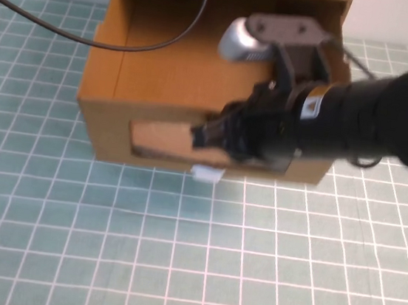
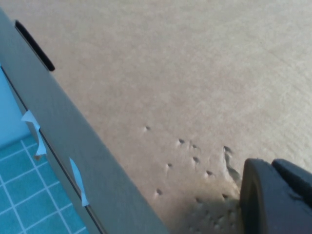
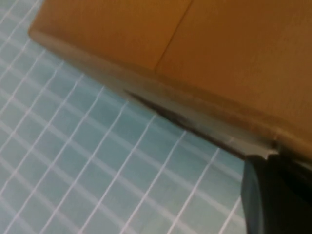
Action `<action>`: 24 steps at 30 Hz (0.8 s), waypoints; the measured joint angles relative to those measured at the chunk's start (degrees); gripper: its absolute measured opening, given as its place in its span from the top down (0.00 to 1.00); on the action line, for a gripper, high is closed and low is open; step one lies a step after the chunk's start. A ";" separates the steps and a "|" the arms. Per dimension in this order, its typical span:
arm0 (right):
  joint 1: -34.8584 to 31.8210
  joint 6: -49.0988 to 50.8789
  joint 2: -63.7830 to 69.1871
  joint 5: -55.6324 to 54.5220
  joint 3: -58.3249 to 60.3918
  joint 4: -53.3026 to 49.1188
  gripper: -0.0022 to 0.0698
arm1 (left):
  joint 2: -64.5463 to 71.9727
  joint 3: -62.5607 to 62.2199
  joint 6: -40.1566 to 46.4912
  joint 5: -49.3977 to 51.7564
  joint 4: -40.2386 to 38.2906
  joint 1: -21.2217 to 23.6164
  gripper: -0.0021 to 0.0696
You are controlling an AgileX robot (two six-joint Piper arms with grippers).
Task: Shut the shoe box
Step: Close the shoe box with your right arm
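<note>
The shoe box (image 1: 164,81) is brown cardboard and stands at the far middle of the table, with its drawer pulled out toward me. Its front panel (image 1: 110,130) has a wide clear window and a small white tab (image 1: 207,173) below it. My right gripper (image 1: 205,135) reaches in from the right, shut, with its tip against the front panel at the window. In the right wrist view it (image 3: 275,195) sits at the box's lower edge (image 3: 161,97). My left gripper (image 2: 275,197) lies close against a dented cardboard face (image 2: 185,83); it is hidden in the high view.
A teal mat with a white grid (image 1: 177,253) covers the table in front of the box. A black cable (image 1: 128,45) runs from the left across the box's open top. The wrist camera (image 1: 241,42) of the right arm hangs over the drawer.
</note>
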 joint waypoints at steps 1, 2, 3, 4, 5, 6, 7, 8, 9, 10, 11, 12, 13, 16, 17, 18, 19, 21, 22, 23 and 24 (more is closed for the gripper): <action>-0.81 0.00 0.27 -0.46 -0.64 0.00 0.99 | 0.00 0.00 0.00 0.00 0.00 0.00 0.98; -1.67 0.00 0.55 -0.88 -1.30 0.00 0.99 | 0.00 0.00 0.00 0.00 0.00 0.00 0.98; -2.30 0.00 1.05 -1.04 -1.83 -0.08 0.99 | 0.00 0.00 0.00 0.00 0.00 0.00 0.98; -2.95 0.00 1.55 -1.15 -2.55 -0.08 0.99 | 0.00 0.00 0.00 0.00 0.00 0.00 0.98; -3.51 0.00 2.21 -1.45 -3.32 -0.08 0.99 | 0.00 0.00 0.00 0.00 -0.13 0.00 0.98; -4.13 0.00 2.99 -1.82 -4.19 -0.08 0.99 | 0.00 0.00 0.00 0.00 -0.22 0.00 0.98; -4.65 0.00 3.68 -1.93 -5.14 -0.23 0.99 | 0.00 0.00 0.00 0.00 -0.22 0.00 0.98; -5.21 0.00 4.59 -2.06 -6.16 -0.21 0.99 | 0.00 0.00 0.00 0.00 -0.22 0.00 0.98; -5.75 0.00 5.53 -2.06 -7.22 -0.21 0.99 | 0.00 0.00 0.00 0.00 -0.22 0.00 0.98; -6.16 0.00 6.27 -2.06 -8.06 -0.21 0.99 | 0.00 0.00 0.00 0.00 -0.37 0.00 0.98; -6.55 0.00 7.11 -2.06 -9.03 -0.21 0.99 | 0.00 0.00 0.00 0.00 -0.36 0.00 0.98; -6.98 -0.46 7.80 -1.60 -9.99 -0.21 0.99 | 0.00 0.00 0.00 0.00 -0.36 0.00 0.98; -7.25 -0.47 8.37 -1.02 -10.69 -0.21 0.99 | 0.00 0.00 0.00 0.10 -0.36 0.00 0.98; -7.64 -0.60 8.88 1.51 -12.20 -0.21 0.99 | 0.00 0.00 0.00 0.10 -0.36 0.00 0.98; -7.64 -0.69 8.88 1.80 -12.31 -0.21 0.99 | 0.00 0.00 0.00 0.10 -0.36 0.00 0.98; -7.69 -0.69 8.88 1.92 -12.43 -0.21 0.99 | 0.00 0.00 0.00 0.10 -0.36 0.00 0.98; -7.69 -0.69 8.88 1.92 -12.43 -0.21 0.99 | 0.00 0.00 0.00 0.10 -0.36 0.00 0.98; -7.69 -0.69 8.88 1.92 -12.53 -0.21 0.99 | 0.00 0.00 0.00 0.10 -0.36 0.00 0.98; -7.69 -0.69 8.88 1.92 -12.53 -0.05 0.99 | 0.00 0.00 0.00 0.10 -0.36 0.00 0.98; -7.69 -0.80 8.88 1.92 -12.53 0.41 0.99 | 0.00 0.00 0.00 0.10 -0.36 0.00 0.98; -7.69 -0.97 8.88 1.92 -12.53 0.98 0.99 | 0.00 0.00 0.00 0.10 -0.36 0.00 0.98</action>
